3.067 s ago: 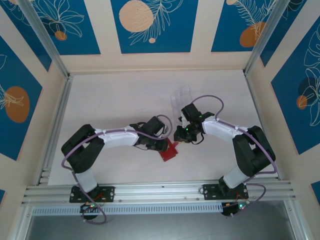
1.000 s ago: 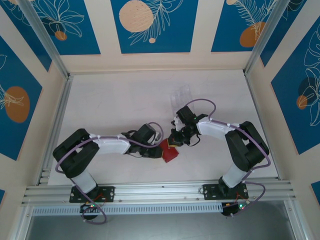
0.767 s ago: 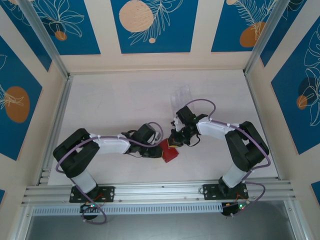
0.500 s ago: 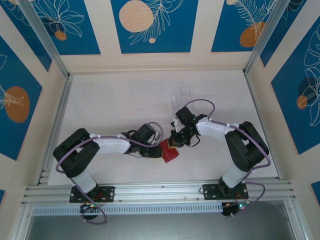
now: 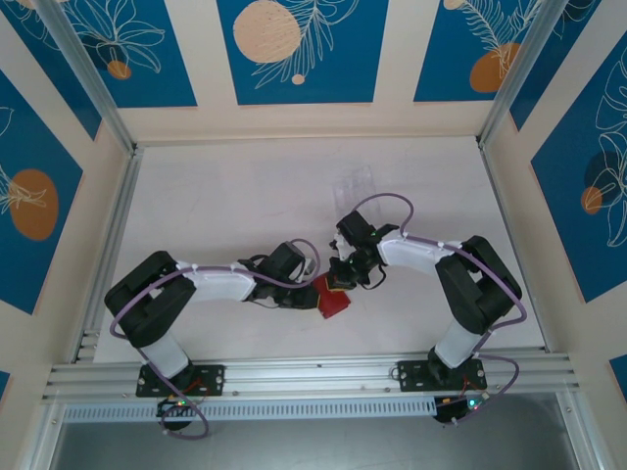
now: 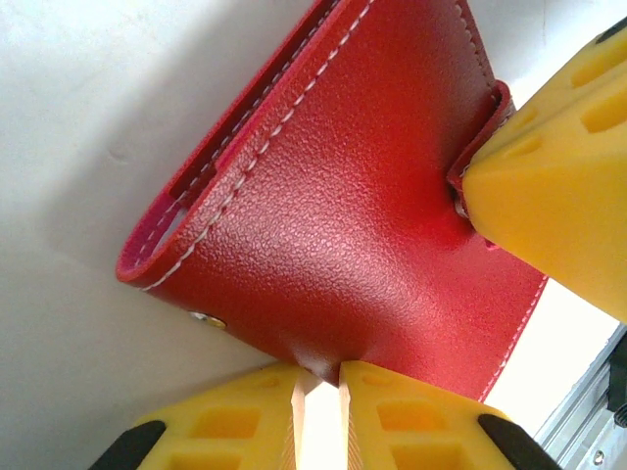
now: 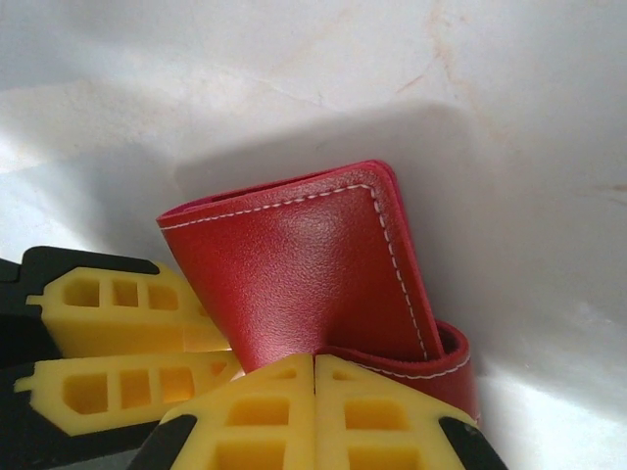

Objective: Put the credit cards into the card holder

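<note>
The card holder [image 5: 334, 301], a red leather-like wallet with white stitching, lies closed on the white table between the two arms. My left gripper [image 5: 312, 291] comes in from the left. In the left wrist view it [image 6: 318, 377] is shut on the card holder [image 6: 343, 215], pinching a fold of its near edge. My right gripper [image 5: 340, 279] is shut, its fingertips [image 7: 314, 364] together and pressed against the curved snap tab [image 7: 446, 362] of the card holder [image 7: 304, 284]. The credit cards are out of view.
A clear plastic tray [image 5: 355, 186] stands just behind the right gripper. The left gripper's yellow fingers [image 7: 118, 333] sit close beside the right one's. An aluminium rail [image 5: 313, 374] runs along the near table edge.
The left arm has stretched out low toward the card holder and stayed there. Over the last second the right gripper crept slightly left against the holder; the holder itself has barely moved.
</note>
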Controlling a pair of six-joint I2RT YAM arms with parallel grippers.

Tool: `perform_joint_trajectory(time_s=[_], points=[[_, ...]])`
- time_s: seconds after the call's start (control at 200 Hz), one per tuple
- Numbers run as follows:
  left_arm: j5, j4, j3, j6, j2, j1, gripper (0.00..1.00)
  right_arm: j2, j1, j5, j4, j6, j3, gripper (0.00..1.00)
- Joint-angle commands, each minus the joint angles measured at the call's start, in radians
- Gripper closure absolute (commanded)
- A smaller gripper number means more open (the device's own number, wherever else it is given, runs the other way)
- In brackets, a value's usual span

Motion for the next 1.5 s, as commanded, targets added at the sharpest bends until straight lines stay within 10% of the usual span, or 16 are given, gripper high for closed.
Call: perform_joint_trajectory(time_s=[0.0, 0.245, 0.485, 1.496], points=[[-0.038, 0.016, 0.002, -0.004, 0.041, -0.001, 0.83, 0.033, 0.030, 0.037, -0.016, 0.028, -0.042, 1.00], [-0.038, 0.007, 0.015, -0.005, 0.041, 0.000, 0.83, -0.042, 0.036, 0.116, -0.029, 0.038, -0.018, 1.00], [-0.062, -0.004, 0.003, -0.010, 0.005, 0.003, 0.83, -0.215, -0.019, 0.192, -0.105, 0.042, 0.039, 0.60], [-0.093, -0.084, 0.141, 0.056, 0.069, 0.138, 0.84, -0.001, 0.006, 0.019, 0.258, 0.176, -0.076, 0.76]])
